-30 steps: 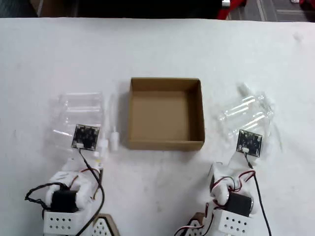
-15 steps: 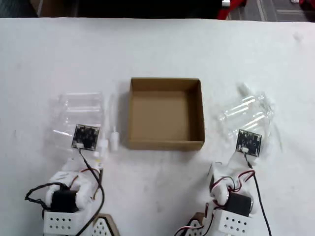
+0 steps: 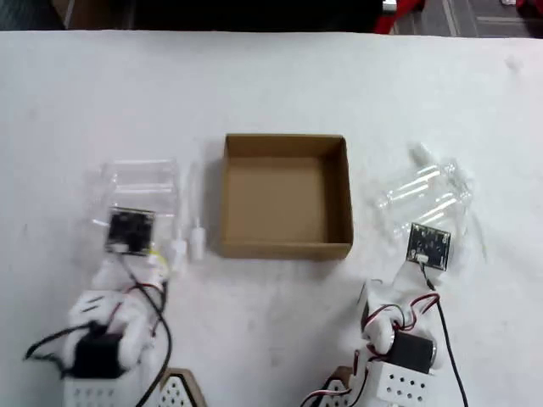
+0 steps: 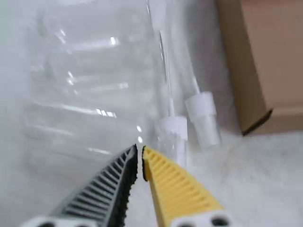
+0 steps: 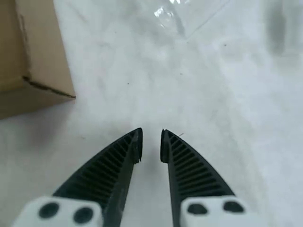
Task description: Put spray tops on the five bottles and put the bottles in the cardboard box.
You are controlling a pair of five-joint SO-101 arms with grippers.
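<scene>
Left jaws closed beside spray tops (image 4: 202,117), bottles (image 4: 94,90).

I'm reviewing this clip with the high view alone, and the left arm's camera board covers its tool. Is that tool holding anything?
Observer: No. The left wrist view shows the left tool shut, with nothing in it.
Reviewer: What lies just ahead of its tip?
Observer: A white spray top is close beside the tip, next to the clear bottles. I cannot tell whether the tip and the top touch.
Reviewer: And the right tool?
Observer: The right tool is slightly open over bare table, near a corner of the cardboard box, and holds nothing.
</scene>
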